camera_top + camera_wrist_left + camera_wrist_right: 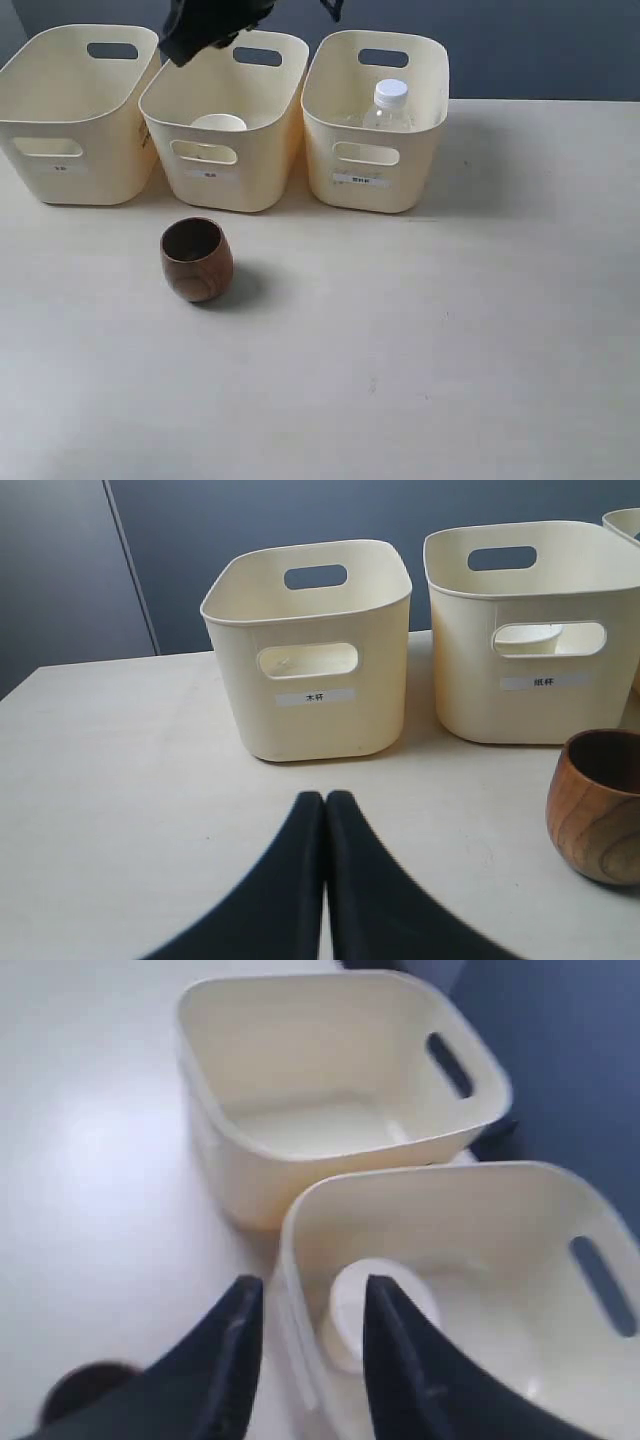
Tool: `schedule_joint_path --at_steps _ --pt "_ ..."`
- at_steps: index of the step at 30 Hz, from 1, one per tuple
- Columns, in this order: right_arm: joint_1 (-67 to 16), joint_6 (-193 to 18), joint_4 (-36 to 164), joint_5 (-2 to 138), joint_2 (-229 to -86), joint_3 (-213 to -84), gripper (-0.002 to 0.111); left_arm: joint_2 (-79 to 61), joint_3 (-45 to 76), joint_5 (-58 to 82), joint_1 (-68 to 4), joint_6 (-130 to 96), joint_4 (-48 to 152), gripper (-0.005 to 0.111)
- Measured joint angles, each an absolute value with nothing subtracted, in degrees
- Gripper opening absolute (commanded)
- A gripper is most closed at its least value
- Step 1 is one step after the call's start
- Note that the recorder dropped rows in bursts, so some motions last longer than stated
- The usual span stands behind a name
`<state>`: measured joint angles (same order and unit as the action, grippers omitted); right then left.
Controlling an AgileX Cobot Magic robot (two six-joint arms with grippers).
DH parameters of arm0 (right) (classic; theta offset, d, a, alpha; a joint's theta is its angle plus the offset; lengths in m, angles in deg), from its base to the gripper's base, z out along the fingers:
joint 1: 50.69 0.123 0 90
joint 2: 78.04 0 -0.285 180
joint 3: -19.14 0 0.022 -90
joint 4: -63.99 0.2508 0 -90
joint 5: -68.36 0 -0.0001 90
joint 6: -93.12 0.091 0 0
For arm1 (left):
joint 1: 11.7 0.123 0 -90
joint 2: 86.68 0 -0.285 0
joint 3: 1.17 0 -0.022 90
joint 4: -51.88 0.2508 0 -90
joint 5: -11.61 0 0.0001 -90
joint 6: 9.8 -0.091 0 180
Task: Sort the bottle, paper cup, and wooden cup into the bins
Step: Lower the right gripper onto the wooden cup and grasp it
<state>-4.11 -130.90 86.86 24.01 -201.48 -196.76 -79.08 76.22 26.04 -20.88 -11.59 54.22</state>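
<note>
The wooden cup (197, 260) stands upright on the table in front of the middle bin (250, 170); the left wrist view has it at one edge (600, 810). The paper cup (218, 124) sits inside the middle bin, and the bottle (388, 105) stands in the right bin (400, 180). The left bin (70, 140) holds nothing. My right gripper (312, 1285) hovers open over the middle bin's near rim, with the paper cup (350, 1310) below it and nothing held; outside it shows as a dark shape (195, 40). My left gripper (325, 798) is shut and empty, well above the table before the left bin (310, 725).
The pale table (450, 330) stretches wide in front of and to the right of the bins. A dark blue wall stands behind them. The left arm is outside the exterior view.
</note>
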Motion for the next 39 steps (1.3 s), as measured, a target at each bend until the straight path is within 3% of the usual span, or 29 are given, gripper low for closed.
schedule_joint_path --at_steps 6,20,39 --pt "-0.35 -132.85 90.19 3.93 -201.15 -196.76 0.054 -79.08 76.22 26.04 -20.88 -11.59 54.22 0.0" --pt "5.39 -133.21 87.66 -0.13 -211.39 -196.76 0.054 -79.08 76.22 26.04 -20.88 -11.59 54.22 0.0" --pt "5.43 -133.34 83.38 9.51 -215.65 -196.76 0.054 -79.08 76.22 26.04 -20.88 -11.59 54.22 0.0"
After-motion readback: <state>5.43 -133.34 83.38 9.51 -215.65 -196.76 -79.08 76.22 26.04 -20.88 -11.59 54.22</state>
